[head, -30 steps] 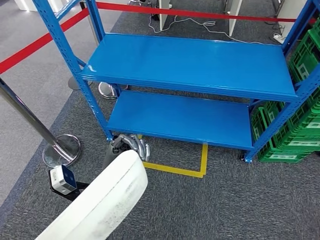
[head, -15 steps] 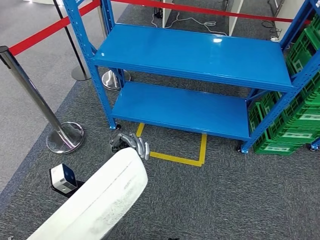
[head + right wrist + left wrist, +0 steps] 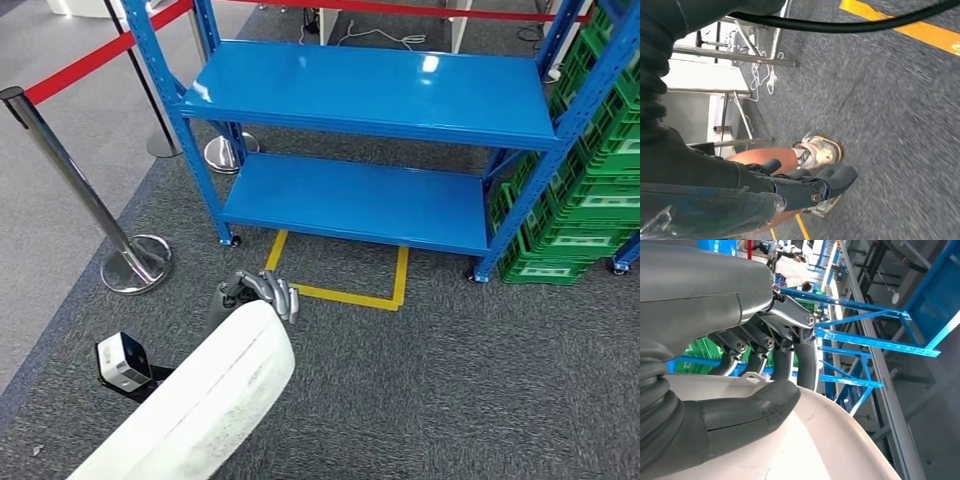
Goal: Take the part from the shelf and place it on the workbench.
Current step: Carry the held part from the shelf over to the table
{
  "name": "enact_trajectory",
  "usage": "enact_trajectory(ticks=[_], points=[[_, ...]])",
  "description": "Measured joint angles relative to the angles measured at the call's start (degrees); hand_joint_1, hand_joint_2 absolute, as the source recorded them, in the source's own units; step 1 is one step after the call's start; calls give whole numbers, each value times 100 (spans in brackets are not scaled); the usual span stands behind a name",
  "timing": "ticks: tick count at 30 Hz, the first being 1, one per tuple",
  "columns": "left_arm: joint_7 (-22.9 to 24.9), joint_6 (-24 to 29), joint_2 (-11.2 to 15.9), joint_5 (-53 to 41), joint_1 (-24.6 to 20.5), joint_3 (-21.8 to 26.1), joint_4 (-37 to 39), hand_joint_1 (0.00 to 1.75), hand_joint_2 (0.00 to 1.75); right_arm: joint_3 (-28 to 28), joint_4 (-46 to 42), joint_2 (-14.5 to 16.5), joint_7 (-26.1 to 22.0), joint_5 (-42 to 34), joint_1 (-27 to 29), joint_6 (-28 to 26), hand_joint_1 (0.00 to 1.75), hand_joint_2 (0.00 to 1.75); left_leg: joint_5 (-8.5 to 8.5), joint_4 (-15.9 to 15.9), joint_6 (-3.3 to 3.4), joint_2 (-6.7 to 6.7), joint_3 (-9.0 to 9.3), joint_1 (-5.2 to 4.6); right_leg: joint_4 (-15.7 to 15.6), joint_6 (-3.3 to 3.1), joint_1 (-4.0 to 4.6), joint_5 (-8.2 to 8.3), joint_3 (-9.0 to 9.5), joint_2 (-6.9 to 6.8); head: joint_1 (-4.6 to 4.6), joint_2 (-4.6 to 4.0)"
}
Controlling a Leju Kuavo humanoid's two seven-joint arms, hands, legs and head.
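Left hand (image 3: 260, 293) grips the large white curved plastic part (image 3: 204, 400) — lower left of the head frame, fingers (image 3: 806, 362) and thumb clamped over its rim in the left wrist view. Blue metal two-tier shelf (image 3: 362, 95) spans the upper centre; green plastic crates (image 3: 596, 190) at right, a chrome stanchion (image 3: 113, 235) at left. Right hand (image 3: 791, 187) hangs over grey carpet (image 3: 885, 115), fingers extended and holding nothing, a person's sneaker (image 3: 821, 150) beyond it.
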Motion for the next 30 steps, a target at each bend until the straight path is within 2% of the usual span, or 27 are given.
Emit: enact_trajectory(ticks=[1,2,3,4,6,7,9,10,11,12,14,15,16,17,19,20,21,24,26,27,29,30], points=[[5,34,1,2,7,7,-1,155,175,0,0,-1,-8,-6,3,22,0,175,124,132,4,0,28,1,4,8,1,61,-83,-2,0,0],[16,65,0,3,12,15,-1,155,175,-1,0,-1,-11,-14,4,42,0,175,307,71,18,0,147,1,6,21,3,118,-157,-3,-1,0],[30,92,-2,3,13,24,-1,155,175,-1,0,-1,-14,-20,4,53,0,175,459,-175,39,0,363,0,7,36,5,169,-217,-1,1,0],[44,114,-6,3,12,33,-1,155,175,-1,0,0,-16,-25,4,62,0,175,517,-552,68,0,670,-3,10,54,12,213,-264,2,-1,0],[59,139,-25,-1,-4,45,-3,155,175,-1,0,1,-34,-32,3,77,0,175,406,-1295,126,-2,1185,-12,26,100,29,288,-326,6,2,0],[63,151,-34,-3,-11,51,-4,155,175,-1,0,0,-52,-33,2,79,0,175,330,-1513,152,-3,1305,-20,33,128,34,330,-359,2,4,0],[69,170,-45,-8,-11,67,-5,155,175,-1,0,-1,-87,-38,5,75,0,175,310,-1637,209,-1,1284,-14,50,189,32,386,-435,-3,3,0],[73,174,-48,-9,-6,75,-5,155,175,-1,0,-1,-98,-40,11,70,0,175,337,-1642,242,1,1254,-6,119,218,28,330,-489,-5,11,0],[76,175,-49,-10,-1,84,-5,155,175,-1,0,-1,-102,-42,21,66,0,175,371,-1649,276,5,1231,3,295,245,25,197,-570,-3,23,0],[78,175,-50,-11,-1,93,-5,155,175,-2,0,-1,-104,-43,30,62,0,175,400,-1649,300,10,1207,7,613,270,18,-11,-699,-1,33,0],[83,175,-49,-16,4,111,-5,155,175,-2,0,-1,-118,-43,43,50,0,175,456,-1643,324,16,1147,-1,1426,308,12,-427,-992,-2,51,0],[86,175,-49,-19,9,119,-5,155,175,-2,0,-1,-133,-43,47,28,0,175,483,-1640,326,18,1116,-5,1697,319,12,-529,-1067,-2,51,0],[87,175,-49,-22,15,124,-5,155,175,-2,0,-1,-156,-42,51,-12,0,175,505,-1637,324,17,1091,-8,1736,321,12,-520,-1028,-3,52,0],[87,176,-49,-25,19,126,-5,155,175,-2,0,-1,-178,-42,54,-63,0,175,522,-1632,318,15,1073,-8,1537,317,11,-417,-868,-3,51,0],[71,176,-49,-38,22,126,-8,155,175,-2,0,-1,-218,-48,48,-158,0,175,540,-1608,296,9,1049,-14,720,300,11,-141,-337,-4,52,0],[59,176,-48,-46,23,126,-15,155,175,-2,0,-1,-232,-56,38,-184,0,175,543,-1587,277,7,1033,-24,370,275,11,-57,-124,1,49,0],[46,175,-48,-54,24,126,-27,155,175,-1,0,-1,-244,-65,29,-198,0,175,551,-1568,252,6,1014,-35,154,248,14,-22,-2,7,46,0],[23,175,-46,-66,36,125,-64,155,175,-1,0,0,-273,-95,31,-214,0,175,579,-1541,165,5,954,-37,74,148,22,13,-6,18,44,0],[7,181,-43,-72,48,126,-93,155,175,-2,0,2,-316,-103,32,-214,0,175,424,-1349,95,3,853,-25,58,85,5,54,-33,13,29,0],[-3,185,-39,-73,52,126,-107,155,175,-2,0,4,-349,-110,30,-212,0,175,253,-1095,58,2,733,-16,51,61,-7,71,-50,10,19,0],[-20,194,-23,-76,69,128,-119,155,175,-3,0,5,-453,-142,29,-199,0,175,-145,-320,2,2,371,6,52,42,-11,98,-100,5,0,0],[-25,197,-13,-76,84,131,-119,155,175,-3,0,5,-508,-161,32,-191,0,175,-252,-12,-9,2,227,16,53,43,-11,111,-123,2,0,0]])
